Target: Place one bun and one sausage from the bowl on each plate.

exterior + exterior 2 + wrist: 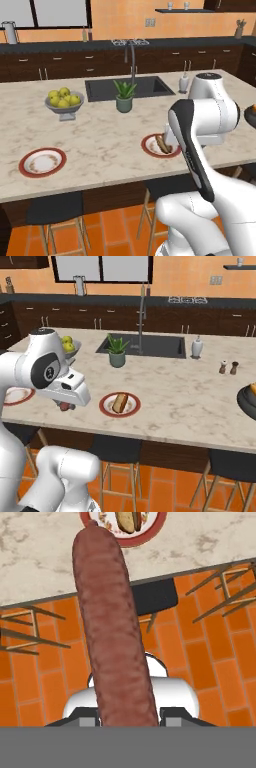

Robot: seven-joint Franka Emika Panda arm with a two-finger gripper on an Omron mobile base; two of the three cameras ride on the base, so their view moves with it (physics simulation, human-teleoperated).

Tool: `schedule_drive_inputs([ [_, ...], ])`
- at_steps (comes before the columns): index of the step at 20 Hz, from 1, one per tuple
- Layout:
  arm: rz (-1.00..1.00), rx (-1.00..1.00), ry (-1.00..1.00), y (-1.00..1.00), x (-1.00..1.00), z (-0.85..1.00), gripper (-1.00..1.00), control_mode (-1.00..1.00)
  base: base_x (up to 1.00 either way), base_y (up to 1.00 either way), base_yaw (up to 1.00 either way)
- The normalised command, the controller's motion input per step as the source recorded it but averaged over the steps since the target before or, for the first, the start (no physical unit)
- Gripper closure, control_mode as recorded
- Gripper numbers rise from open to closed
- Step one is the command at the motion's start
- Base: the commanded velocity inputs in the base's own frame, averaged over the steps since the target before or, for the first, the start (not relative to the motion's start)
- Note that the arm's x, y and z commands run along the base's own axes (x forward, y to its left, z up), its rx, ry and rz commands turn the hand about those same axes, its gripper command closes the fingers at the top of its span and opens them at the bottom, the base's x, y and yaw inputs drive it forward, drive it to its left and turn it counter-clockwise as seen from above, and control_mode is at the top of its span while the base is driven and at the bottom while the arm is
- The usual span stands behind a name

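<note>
At far left on the marble tabletop point(100, 140) we see an empty red-rimmed plate point(42, 162). Behind it stands a grey footed bowl of yellow fruit point(64, 102), then a small potted plant point(124, 96) in front of the sink point(127, 87). Right of centre lies a second plate point(119, 404), already carrying a bun point(119, 403). The dark bowl point(247, 398) sits at the far right edge.

Our claw point(127, 717) is clamped on a long sausage point(112, 627), gripped at one end, hanging over the orange floor just off the tabletop's edge, the bun's plate near its free end.

Held so far from its middle, the sausage could pivot or slip and drop to the floor. Released too early, it may roll off the plate, or nudge the bun aside.
</note>
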Motion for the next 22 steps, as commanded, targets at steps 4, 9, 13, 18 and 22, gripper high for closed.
schedule_drive_inputs([
  [4, 0.0, 0.0, 0.0, 0.0, 0.0, 0.0, 1.0, 1.0, 0.49, 0.01, 0.0],
  [9, 0.0, 0.0, 0.0, 0.0, 0.0, 0.0, 1.0, 1.0, 0.54, 0.02, 0.0],
  [13, 0.0, 0.0, 0.0, 0.0, 0.0, 0.0, 1.0, 1.0, 0.67, 0.07, 0.0],
  [18, 0.0, 0.0, 0.0, 0.11, 0.78, -0.19, 1.0, -1.0, 0.0, 0.0, 0.0],
  [22, 0.0, 0.0, 0.0, 0.07, 0.83, -0.46, 1.0, -1.0, 0.0, 0.0, 0.0],
])
